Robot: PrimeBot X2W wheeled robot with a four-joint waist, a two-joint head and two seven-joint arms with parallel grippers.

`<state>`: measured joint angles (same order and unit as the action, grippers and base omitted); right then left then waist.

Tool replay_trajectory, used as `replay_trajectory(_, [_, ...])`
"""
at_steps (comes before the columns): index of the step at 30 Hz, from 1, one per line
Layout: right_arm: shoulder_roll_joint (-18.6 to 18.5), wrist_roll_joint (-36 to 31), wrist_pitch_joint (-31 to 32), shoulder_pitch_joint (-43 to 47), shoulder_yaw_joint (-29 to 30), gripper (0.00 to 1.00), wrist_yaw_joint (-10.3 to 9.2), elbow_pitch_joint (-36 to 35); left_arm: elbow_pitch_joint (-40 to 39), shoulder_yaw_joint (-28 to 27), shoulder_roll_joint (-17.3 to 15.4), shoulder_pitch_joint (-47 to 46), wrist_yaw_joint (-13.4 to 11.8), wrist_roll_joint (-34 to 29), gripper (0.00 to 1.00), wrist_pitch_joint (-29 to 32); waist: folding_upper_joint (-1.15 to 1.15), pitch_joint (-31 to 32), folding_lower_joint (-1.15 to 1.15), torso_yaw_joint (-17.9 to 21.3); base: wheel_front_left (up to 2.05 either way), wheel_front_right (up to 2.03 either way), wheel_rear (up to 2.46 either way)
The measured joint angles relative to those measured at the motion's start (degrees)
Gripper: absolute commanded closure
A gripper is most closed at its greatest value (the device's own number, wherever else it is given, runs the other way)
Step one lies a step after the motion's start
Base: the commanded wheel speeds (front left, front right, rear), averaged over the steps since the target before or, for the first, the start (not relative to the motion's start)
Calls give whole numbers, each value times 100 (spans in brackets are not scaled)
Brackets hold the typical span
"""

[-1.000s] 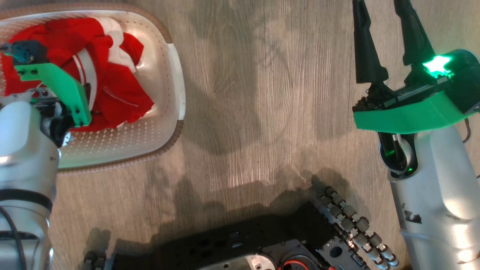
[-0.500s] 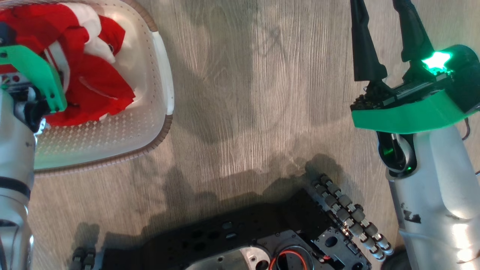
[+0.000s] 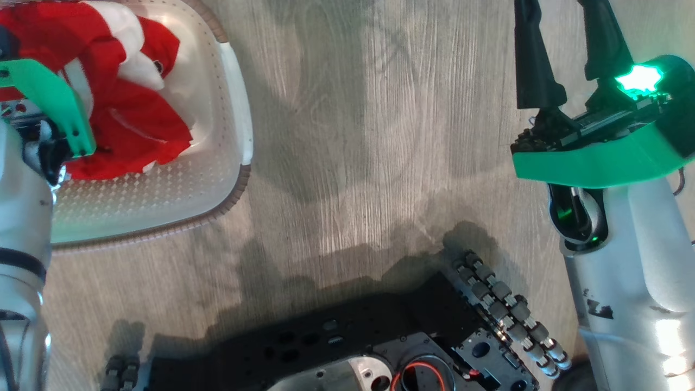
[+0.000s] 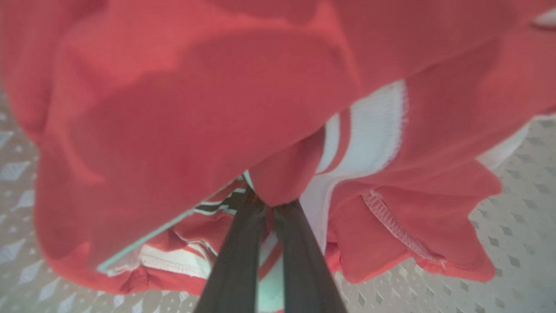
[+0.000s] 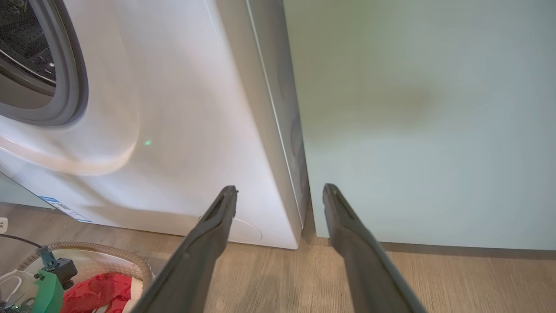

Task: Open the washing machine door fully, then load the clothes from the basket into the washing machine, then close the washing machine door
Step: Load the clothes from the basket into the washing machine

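The left gripper (image 4: 271,203) is down in the basket (image 3: 241,114) at the far left, its two dark fingers clenched on a fold of the clothes (image 4: 195,121), a red heap with white bands bunched at the fingertips and lying on the basket's perforated bottom. The right gripper (image 5: 280,191) hangs well apart on the right above the wooden floor (image 3: 380,163), fingers spread wide and free, pointing at the low corner of the washing machine (image 5: 173,130).

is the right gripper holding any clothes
No, in the right wrist view the right gripper stands wide open with nothing between its fingers, pointing at the washing machine.
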<state>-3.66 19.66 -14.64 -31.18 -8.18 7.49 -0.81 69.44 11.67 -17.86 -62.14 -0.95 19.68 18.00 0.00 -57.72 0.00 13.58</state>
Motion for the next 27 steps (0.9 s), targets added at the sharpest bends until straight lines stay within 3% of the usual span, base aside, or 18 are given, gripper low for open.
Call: replay_trajectory(27, [-211,-105,0,601,146,0,0,544,-636,-107,848,1304,191,549,100,-2544,1,1853,-1,-642,0,0,0])
